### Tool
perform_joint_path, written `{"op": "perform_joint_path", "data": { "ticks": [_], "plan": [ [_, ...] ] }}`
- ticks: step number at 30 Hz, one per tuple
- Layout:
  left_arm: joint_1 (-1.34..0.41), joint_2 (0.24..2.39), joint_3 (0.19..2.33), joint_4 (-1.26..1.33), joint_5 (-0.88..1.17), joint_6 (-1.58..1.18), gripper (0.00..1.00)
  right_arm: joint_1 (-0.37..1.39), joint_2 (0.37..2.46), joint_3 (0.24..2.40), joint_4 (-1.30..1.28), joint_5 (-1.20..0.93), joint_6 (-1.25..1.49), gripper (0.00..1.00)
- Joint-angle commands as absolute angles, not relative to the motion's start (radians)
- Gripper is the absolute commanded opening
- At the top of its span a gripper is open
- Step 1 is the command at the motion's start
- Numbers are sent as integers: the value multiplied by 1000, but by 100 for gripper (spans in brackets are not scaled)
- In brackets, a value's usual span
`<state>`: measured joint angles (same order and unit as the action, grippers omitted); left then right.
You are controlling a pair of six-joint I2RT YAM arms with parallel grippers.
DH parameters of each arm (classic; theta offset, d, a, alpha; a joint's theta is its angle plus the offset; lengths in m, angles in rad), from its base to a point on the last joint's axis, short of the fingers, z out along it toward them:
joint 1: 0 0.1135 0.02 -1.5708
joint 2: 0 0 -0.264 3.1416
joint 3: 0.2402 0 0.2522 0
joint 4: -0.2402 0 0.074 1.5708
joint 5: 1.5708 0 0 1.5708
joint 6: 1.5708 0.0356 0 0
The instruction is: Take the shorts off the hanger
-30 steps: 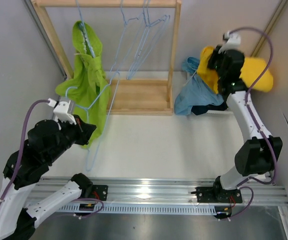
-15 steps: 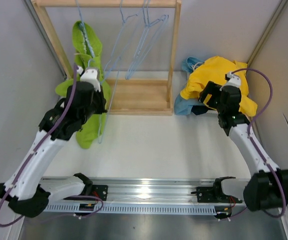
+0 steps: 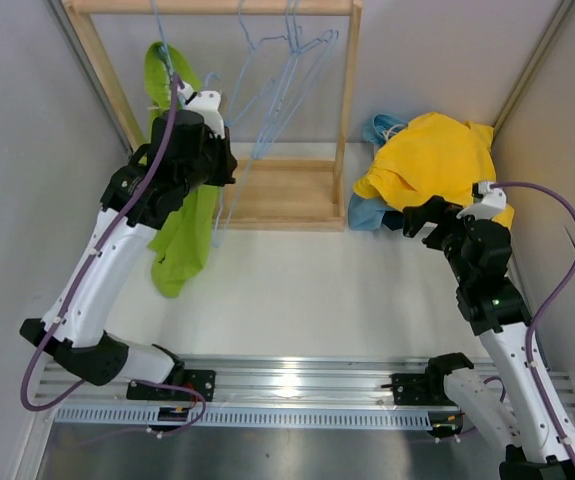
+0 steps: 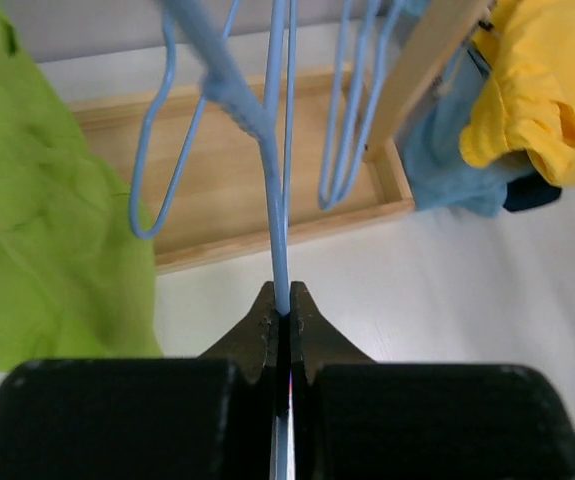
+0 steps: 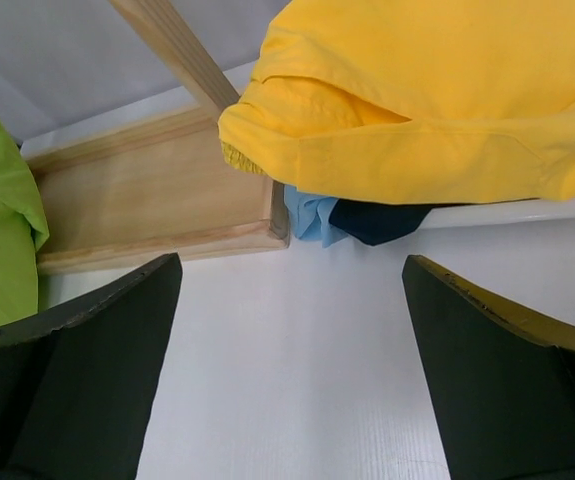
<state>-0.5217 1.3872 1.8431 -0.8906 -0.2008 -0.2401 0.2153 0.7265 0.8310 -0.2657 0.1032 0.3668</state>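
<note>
My left gripper [image 3: 227,168] is shut on the wire of a light blue hanger [image 4: 280,215], which rises in front of the wooden rack. No cloth shows on that hanger. Lime green shorts [image 3: 182,225] hang from another hanger on the rail, just left of the gripper, and show as lime green shorts [image 4: 47,230] in the left wrist view. Yellow shorts [image 3: 432,155] lie on top of a pile at the right, over light blue shorts [image 5: 307,215] and navy shorts [image 5: 382,220]. My right gripper [image 5: 292,330] stands open over bare table, short of the pile and empty.
The wooden rack has a flat base [image 3: 287,190] and an upright post [image 3: 347,100] beside the pile. Several bare blue hangers [image 3: 287,80] hang from its rail. Grey walls close in on both sides. An aluminium rail [image 3: 297,385] runs along the near edge.
The right gripper opened, left the yellow shorts on the pile and drew back toward the near side. The left arm rose toward the rack with the hanger still gripped.
</note>
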Motion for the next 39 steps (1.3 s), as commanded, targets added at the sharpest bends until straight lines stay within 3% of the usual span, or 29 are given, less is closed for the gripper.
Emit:
{"op": "perform_joint_path", "data": {
  "ticks": [1, 5, 8, 14, 39],
  "plan": [
    [-528, 1351, 1804, -783, -43, -192, 0, 222, 729, 813, -287, 84, 376, 100],
    [-528, 1414, 1899, -687, -14, -158, 0, 224, 738, 807, -273, 77, 380, 99],
    [-529, 1550, 2171, -738, -18, -143, 0, 226, 729, 801, -282, 86, 377, 99],
    [-528, 1798, 2489, -782, -20, -135, 0, 225, 683, 787, -305, 109, 359, 99],
    [-446, 2083, 2615, -460, -61, -222, 2, 222, 690, 767, -268, 26, 365, 99]
  ]
}}
